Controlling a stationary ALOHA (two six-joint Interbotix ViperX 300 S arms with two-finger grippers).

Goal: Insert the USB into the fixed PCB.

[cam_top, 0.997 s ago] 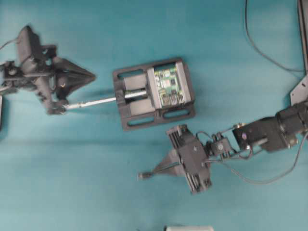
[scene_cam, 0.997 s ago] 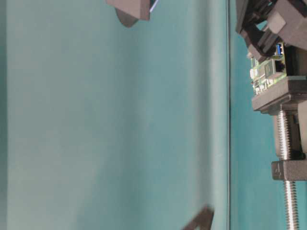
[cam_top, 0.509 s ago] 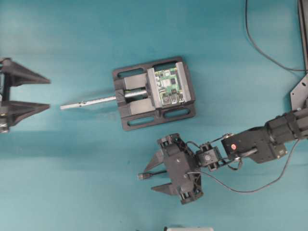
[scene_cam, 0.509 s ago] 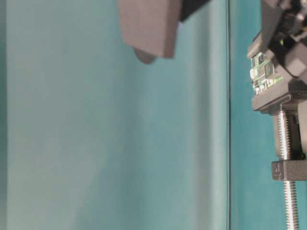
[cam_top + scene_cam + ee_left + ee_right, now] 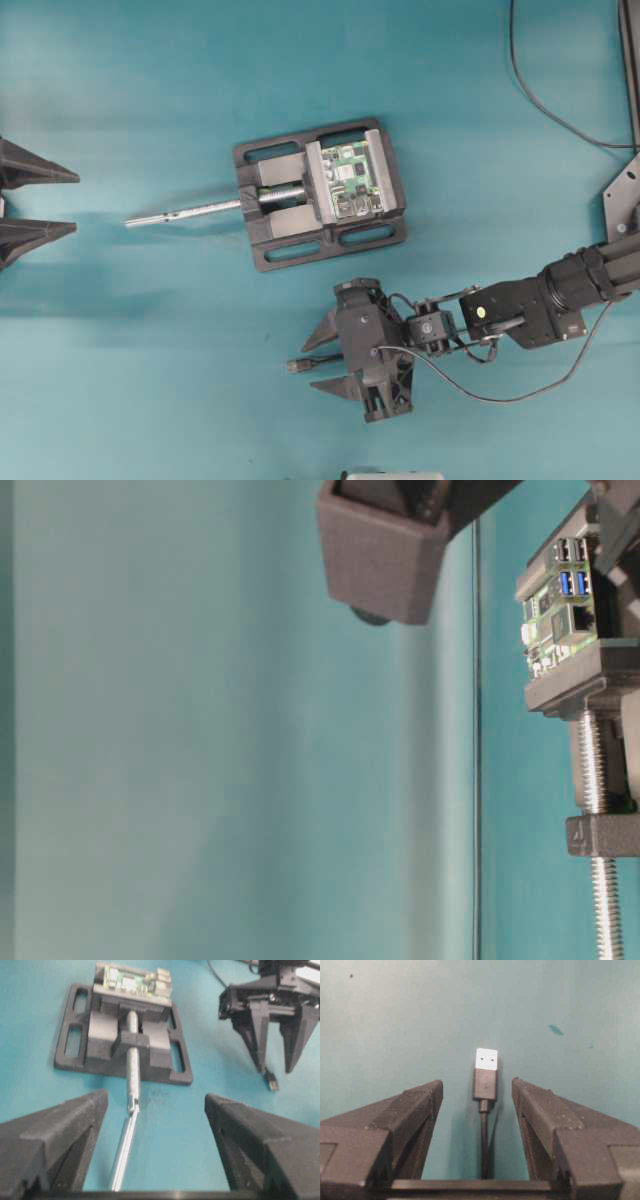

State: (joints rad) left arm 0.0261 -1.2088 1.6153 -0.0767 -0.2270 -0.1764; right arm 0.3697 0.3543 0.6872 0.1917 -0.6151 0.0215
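- Jaws of the right gripper (image 5: 477, 1110) stand wide apart, one on each side of the USB (image 5: 485, 1075), which lies flat on the bench and touches neither of them.
- From the right wrist view, the plug's long axis runs straight ahead between the jaws, silvery tip pointing away, thin black cable trailing back toward the wrist.
- From overhead, that plug (image 5: 296, 366) sits toward the bench's near edge, just off the right gripper's (image 5: 318, 364) tips, with the fixed PCB (image 5: 352, 181) farther up near the middle.
- The left gripper (image 5: 35, 203) sits at the bench's left edge, jaws spread and holding nothing (well apart from the plug, so the right arm is the nearer one by far).
- The board lies clamped flat in a black vise (image 5: 290, 212), whose steel screw rod (image 5: 185, 211) points toward the bench's left edge.
- Count: one USB plug, one PCB, one vise, two grippers.
- My read: closing across the plug's short sides comes next, and the plug is not yet gripped.
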